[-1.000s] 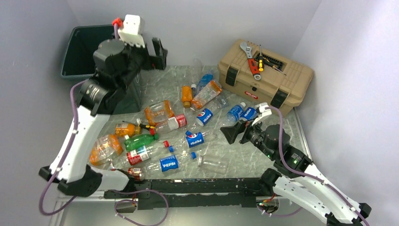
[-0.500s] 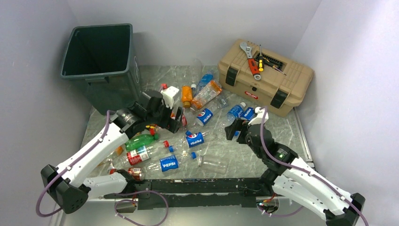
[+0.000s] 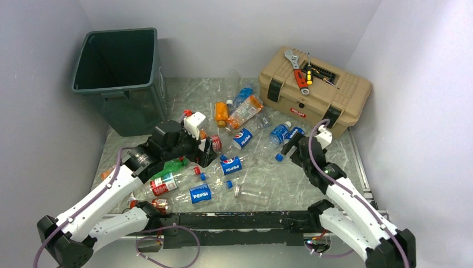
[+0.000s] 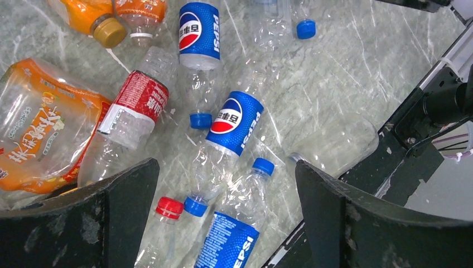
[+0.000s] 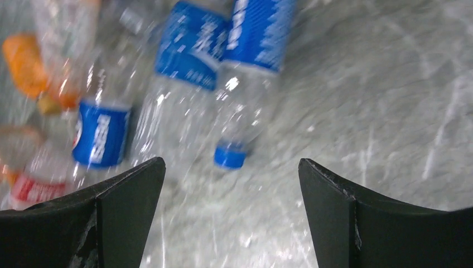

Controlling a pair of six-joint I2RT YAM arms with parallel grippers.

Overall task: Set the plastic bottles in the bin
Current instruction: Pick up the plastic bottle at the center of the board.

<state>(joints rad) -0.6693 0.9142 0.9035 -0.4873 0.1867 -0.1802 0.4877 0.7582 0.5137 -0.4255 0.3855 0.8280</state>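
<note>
The left gripper [image 3: 205,149] hangs low over the bottles [image 3: 242,138] left of the tabletop's [image 3: 290,184] middle, jaws spread wide and holding nothing. The right gripper [image 3: 285,149] is low at the heap's right side, jaws also wide apart and empty. Whether either finger touches a bottle cannot be told.

The left wrist view shows the left gripper [image 4: 226,167] framing a Pepsi bottle [image 4: 233,124] that lies slantwise below. A red-labelled bottle [image 4: 134,109] and a crushed orange one [image 4: 39,139] lie toward the left finger. A clear bottle [image 4: 334,151] lies by the black rail [image 4: 424,117] at the near edge.

The right wrist view is blurred. It shows the right gripper [image 5: 231,162] over a blue-capped bottle [image 5: 240,106], with more Pepsi labels beside it.

Only the top view takes in the bin [image 3: 114,32], upright and open at the far left corner, and the toolbox [image 3: 315,92] at the far right corner.

Bottles cover the middle from the bin's foot to the toolbox. Bare tabletop shows along the right edge and right of the right gripper.
</note>
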